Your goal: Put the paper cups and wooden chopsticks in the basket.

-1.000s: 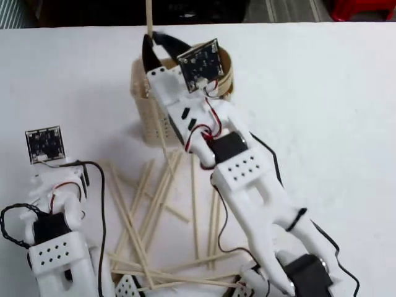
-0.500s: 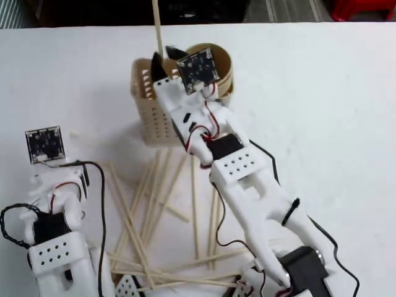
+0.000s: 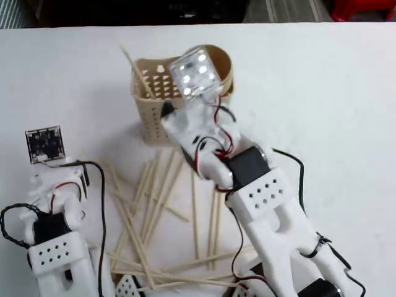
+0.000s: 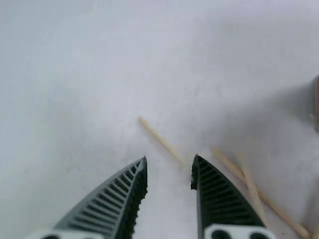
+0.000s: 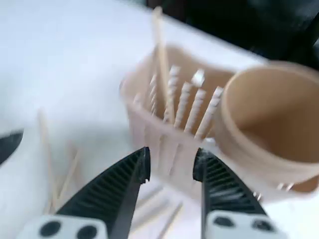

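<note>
- While you're on the high view, where does everything lie?
- Most wooden chopsticks (image 3: 162, 201) sprawl loose on the table (image 3: 334, 93) toward 6 o'clock, crossing one another. The basket (image 3: 151, 120) stands toward 12 o'clock with a paper cup (image 3: 225, 67) touching its 3 o'clock side; inside or beside, I can't tell. One leaning chopstick (image 3: 135, 69) pokes out of the basket toward 11 o'clock. Your right arm hangs over the basket.
- And the left wrist view?
- Your left gripper (image 4: 169, 164) hovers over bare table, jaws apart, nothing between them. One stick's tip lies just past the fingertips, and more lie nearby.
- The right wrist view?
- Your right gripper (image 5: 170, 155) is likewise parted and empty. It faces the basket wall, with the leaning chopstick upright inside and the paper cup alongside.
- How will the sticks handle?
- I'd judge them light, stiff and thin, likely to roll or pivot. Pinch one near its middle, jaws across its length, where no neighbour crosses it. Held near an end, it would probably swing. The cup looks light and crushable, so squeeze it gently.
</note>
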Controlling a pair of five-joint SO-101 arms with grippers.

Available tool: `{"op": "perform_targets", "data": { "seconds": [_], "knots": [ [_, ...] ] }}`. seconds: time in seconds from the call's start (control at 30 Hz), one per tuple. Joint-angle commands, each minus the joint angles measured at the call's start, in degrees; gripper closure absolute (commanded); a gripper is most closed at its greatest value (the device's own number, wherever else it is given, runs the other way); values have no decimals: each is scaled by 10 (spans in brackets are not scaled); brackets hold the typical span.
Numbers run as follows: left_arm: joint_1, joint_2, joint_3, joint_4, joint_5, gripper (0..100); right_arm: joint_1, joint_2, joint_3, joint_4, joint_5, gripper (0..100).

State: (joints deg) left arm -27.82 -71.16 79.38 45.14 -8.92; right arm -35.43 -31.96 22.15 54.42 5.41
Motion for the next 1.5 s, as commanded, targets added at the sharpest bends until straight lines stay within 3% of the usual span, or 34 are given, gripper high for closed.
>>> {"op": "perform_targets", "data": {
  "seconds": [0.0,0.4,0.77,1.13,1.47],
  "knots": [
    [-6,-9,0,-14,-5,842,-23,-11,-9,70,2,844],
    [-6,-9,0,-14,-5,842,-53,143,33,93,-173,841],
    [-6,-9,1,-14,-6,842,-74,364,-87,93,-351,843],
    [-6,-9,1,-14,-6,842,-80,464,-118,94,-385,843],
    [-6,-9,1,-14,-6,842,-87,434,-115,138,-384,844]
  ]
}}
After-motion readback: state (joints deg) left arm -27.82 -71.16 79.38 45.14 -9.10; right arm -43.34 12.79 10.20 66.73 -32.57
